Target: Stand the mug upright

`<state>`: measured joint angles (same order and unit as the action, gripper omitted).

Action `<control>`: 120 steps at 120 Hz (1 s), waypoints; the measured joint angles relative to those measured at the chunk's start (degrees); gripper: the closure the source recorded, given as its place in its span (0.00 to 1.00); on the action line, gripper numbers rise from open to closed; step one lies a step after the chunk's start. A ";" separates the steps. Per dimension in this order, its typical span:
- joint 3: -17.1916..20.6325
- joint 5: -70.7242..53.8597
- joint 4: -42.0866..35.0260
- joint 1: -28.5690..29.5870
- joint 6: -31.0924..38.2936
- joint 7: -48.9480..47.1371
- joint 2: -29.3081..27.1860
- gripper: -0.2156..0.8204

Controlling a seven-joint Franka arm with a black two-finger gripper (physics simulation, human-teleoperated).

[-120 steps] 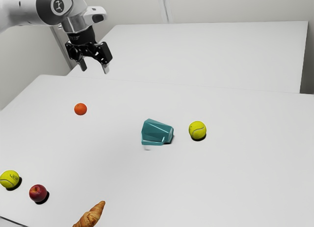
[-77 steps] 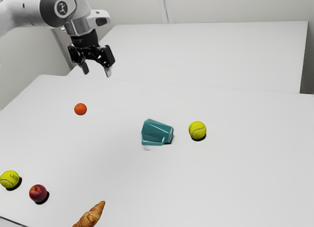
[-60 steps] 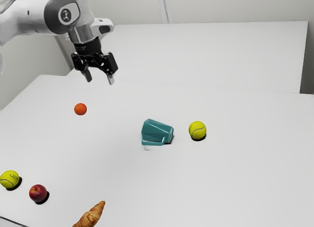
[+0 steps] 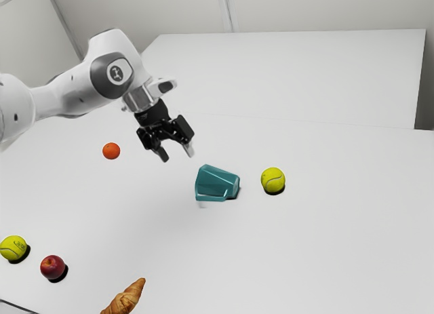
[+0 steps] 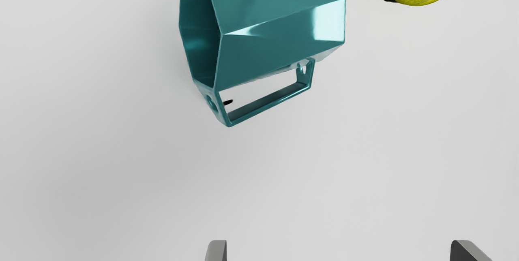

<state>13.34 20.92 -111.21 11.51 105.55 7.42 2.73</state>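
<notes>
gripper [image 4: 177,154]: released, our two fingers wide apart above the table [image 4: 325,253] | mug [image 4: 215,183]: we see it lying on its side on the table, near our gripper, base toward the nearby tennis ball [image 4: 273,180], handle [image 5: 267,103] facing our fingers

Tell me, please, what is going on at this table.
A robot arm has its open, empty gripper above the table, close to a teal faceted mug. The mug lies on its side, its base toward a tennis ball. The job is to set it upright, and that is not done yet; nothing is being held. An orange, a croissant and other items lie elsewhere on the table.
</notes>
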 joint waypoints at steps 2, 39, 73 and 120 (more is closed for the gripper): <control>-0.01 0.91 -0.37 0.43 0.50 0.54 0.37 0.21; 0.01 13.45 -3.87 8.70 8.69 13.32 6.48 0.21; 0.01 20.37 -2.04 9.58 11.32 25.88 13.78 0.21; 1.27 28.49 -1.27 8.14 11.98 36.31 18.75 0.21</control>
<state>14.60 49.41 -112.47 19.65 117.53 43.73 21.48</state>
